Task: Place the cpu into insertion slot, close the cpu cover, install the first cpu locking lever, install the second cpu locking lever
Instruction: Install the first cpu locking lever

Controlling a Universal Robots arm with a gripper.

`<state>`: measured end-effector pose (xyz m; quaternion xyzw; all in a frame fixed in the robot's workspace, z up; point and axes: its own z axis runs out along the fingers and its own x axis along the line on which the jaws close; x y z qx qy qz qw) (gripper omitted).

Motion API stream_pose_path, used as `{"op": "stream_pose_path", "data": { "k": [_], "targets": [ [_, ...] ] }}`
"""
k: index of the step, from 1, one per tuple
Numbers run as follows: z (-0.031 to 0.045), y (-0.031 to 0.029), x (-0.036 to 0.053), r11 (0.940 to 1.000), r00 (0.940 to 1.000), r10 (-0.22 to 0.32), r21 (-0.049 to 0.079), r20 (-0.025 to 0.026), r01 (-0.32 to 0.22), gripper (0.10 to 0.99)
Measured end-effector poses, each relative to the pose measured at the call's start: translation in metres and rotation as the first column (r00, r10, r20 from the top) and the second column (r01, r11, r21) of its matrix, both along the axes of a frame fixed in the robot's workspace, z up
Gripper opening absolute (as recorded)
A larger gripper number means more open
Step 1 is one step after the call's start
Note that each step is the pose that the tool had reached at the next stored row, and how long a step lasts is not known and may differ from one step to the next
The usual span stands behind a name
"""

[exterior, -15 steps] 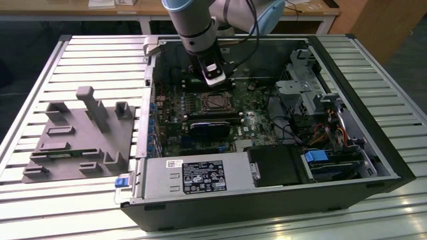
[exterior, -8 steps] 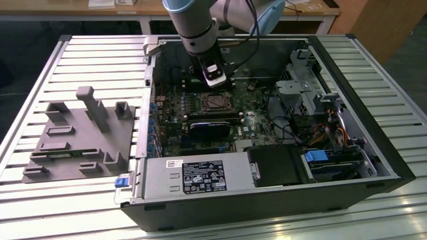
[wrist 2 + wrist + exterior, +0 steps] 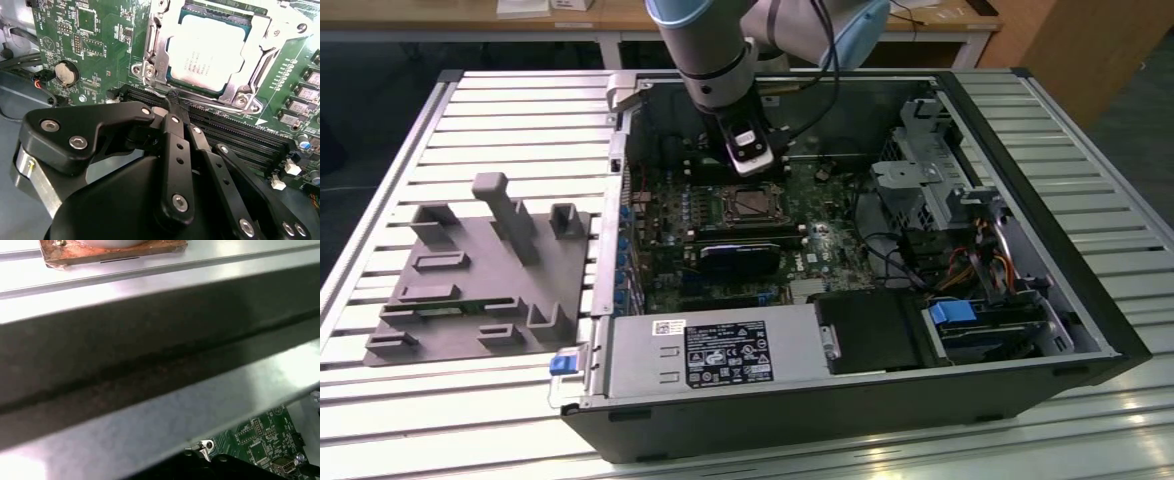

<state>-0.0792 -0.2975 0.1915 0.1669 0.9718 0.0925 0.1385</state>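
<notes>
i'm hovering the gripper (image 3: 176, 102), pinched shut, just beside the cpu cover (image 3: 152, 47) sitting over the cpu (image 3: 207, 50), w/ psu label (image 3: 727, 352) facing up.

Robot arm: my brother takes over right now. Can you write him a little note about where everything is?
Gripper: shut, holding nothing that I can see, tip at the edge of the slot, next to the memory slots.
Cpu: lying in the slot.
Cover: down over the cpu, framing it.
Done: cpu placed, cover closed.
Left: the levers; I cannot tell whether either is locked.
</notes>
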Motion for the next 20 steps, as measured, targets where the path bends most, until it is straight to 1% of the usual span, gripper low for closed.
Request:
{"op": "stream_pose_path", "data": {
  "k": [9,20],
  "targets": [
    [-0.0019,-0.0001,0.0014,1.0000,1.0000,0.000,-0.004,0.0002,0.000,0.102],
    [-0.0020,-0.0027,0.0017,1.0000,1.0000,0.000,-0.004,0.0000,0.000,0.102]
  ]
}}
